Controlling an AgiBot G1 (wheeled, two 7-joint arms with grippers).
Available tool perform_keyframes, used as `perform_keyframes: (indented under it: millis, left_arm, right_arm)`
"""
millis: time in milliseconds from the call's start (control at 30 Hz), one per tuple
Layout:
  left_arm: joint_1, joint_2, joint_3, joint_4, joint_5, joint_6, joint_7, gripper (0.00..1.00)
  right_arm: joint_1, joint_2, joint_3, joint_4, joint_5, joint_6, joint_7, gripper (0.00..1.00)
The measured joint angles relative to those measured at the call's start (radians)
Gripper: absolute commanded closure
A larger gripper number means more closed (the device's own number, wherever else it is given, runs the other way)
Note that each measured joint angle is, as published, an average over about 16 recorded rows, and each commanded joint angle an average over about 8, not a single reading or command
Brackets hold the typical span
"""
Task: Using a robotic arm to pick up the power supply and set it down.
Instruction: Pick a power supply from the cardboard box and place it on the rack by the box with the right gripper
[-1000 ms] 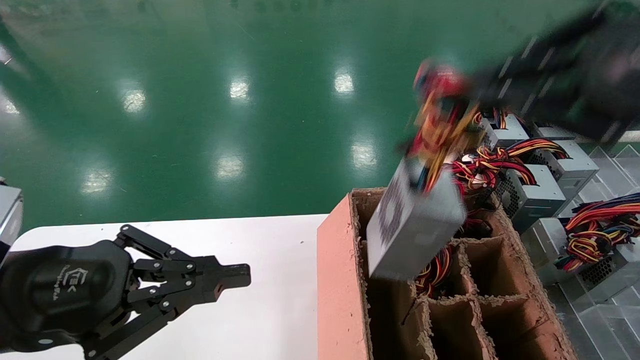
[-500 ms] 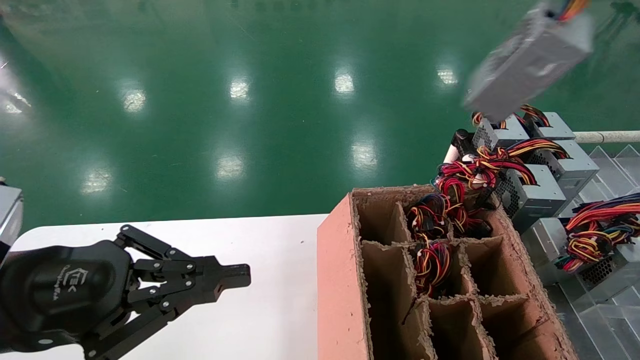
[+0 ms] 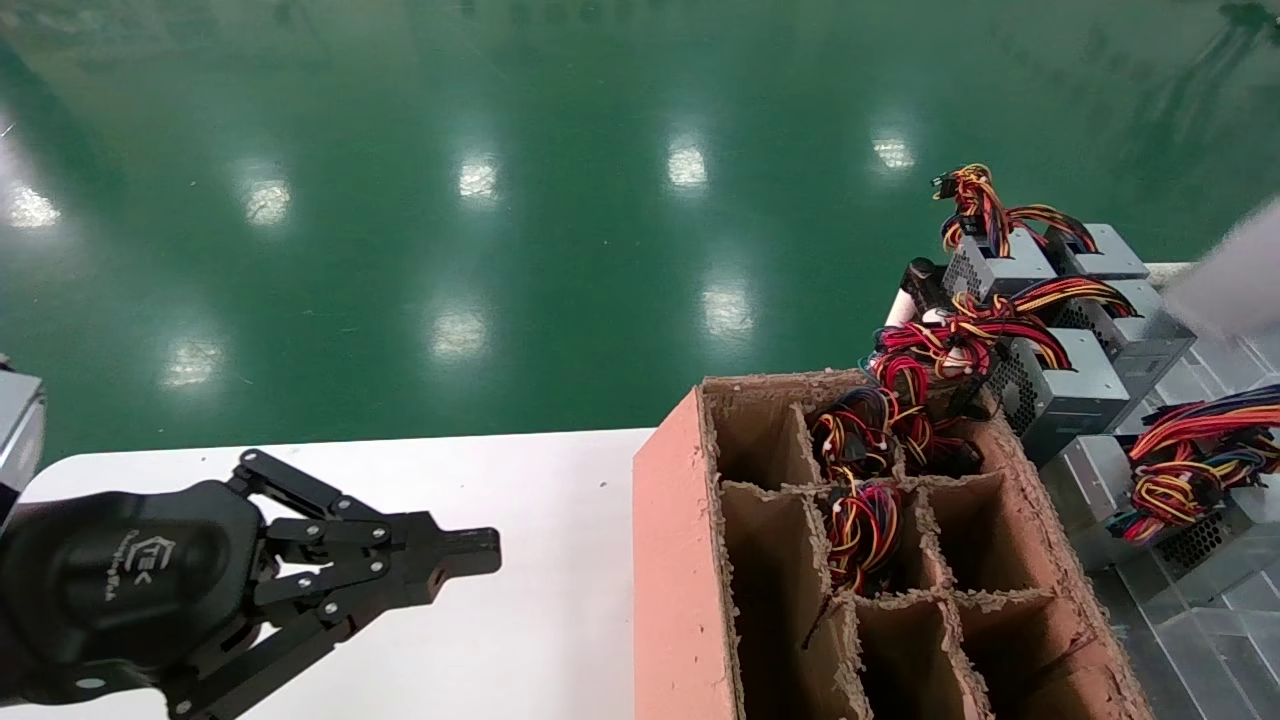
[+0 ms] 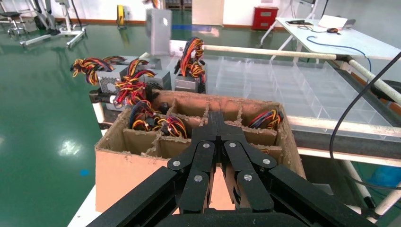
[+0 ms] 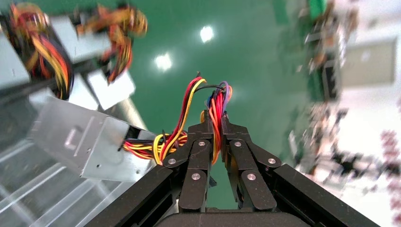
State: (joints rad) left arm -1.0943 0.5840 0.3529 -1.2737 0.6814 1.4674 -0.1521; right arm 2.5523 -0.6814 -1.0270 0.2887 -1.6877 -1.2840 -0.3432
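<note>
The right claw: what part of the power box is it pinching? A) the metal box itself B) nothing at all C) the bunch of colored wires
C: in the right wrist view the right claw is shut on the red and yellow wires, and the power supply hangs from them.

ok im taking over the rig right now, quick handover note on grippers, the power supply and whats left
Right gripper: shut on the wire bundle of the power supply, which hangs from it in the air beside the clear plastic trays. In the head view only a blurred grey edge shows at the right.
Left gripper: shut, holding nothing, parked over the white table.
Cardboard divider box: some cells hold wires, several look vacant.
Other supplies sit in a row beyond the box.
Done: the supply is picked up.
Left: set it down and release, probably on the tray side.
</note>
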Motion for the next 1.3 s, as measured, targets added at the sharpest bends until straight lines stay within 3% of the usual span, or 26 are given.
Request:
perform_keyframes:
  millis: [367, 667, 933, 1300]
  left_arm:
    - [0.000, 0.000, 0.000, 0.000, 0.000, 0.000, 0.000, 1.00]
    - [0.000, 0.000, 0.000, 0.000, 0.000, 0.000, 0.000, 1.00]
    - [0.000, 0.000, 0.000, 0.000, 0.000, 0.000, 0.000, 1.00]
    - [0.000, 0.000, 0.001, 0.000, 0.000, 0.000, 0.000, 1.00]
  right_arm:
    - [-0.101, -0.027, 0.002, -0.168, -0.007, 0.188, -0.142, 1.00]
    - [-0.202, -0.063, 0.021, -0.218, 0.025, 0.276, -0.239, 1.00]
    - [-0.246, -0.092, 0.042, -0.232, 0.059, 0.280, -0.301, 1.00]
    - [-0.256, -0.125, 0.057, -0.231, 0.085, 0.202, -0.383, 1.00]
